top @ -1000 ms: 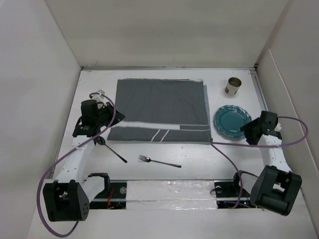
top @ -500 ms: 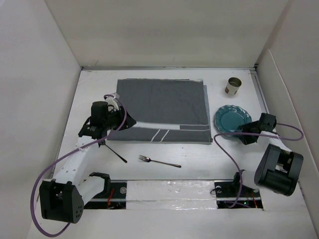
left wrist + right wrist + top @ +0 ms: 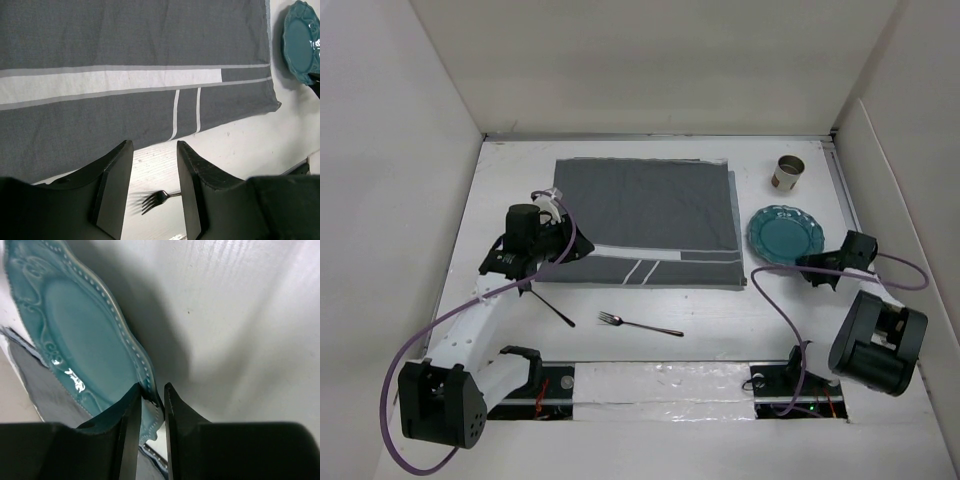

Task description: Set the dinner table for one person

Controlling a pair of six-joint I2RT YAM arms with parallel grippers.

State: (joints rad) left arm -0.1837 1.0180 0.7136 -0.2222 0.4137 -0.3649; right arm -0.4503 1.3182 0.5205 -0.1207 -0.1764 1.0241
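Since a second ago, our left gripper has slid rightward over the near-left corner of the dark grey white-striped cloth, its fingers apart and empty. We see the large plain white dinner table spread beneath everything, with a slim metal fork lying on it near the cloth. Our right gripper now pinches the near rim of the scalloped teal ceramic plate.

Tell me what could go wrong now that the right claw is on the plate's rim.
1. The right claw pinches only the plate by its thin scalloped rim; once lifted, the plate may tip or slip out.
2. The cloth ends close beside the plate; sliding rather than lifting could ruck its edge.
3. The right arm's cable loops near the cloth's corner and might snag it.
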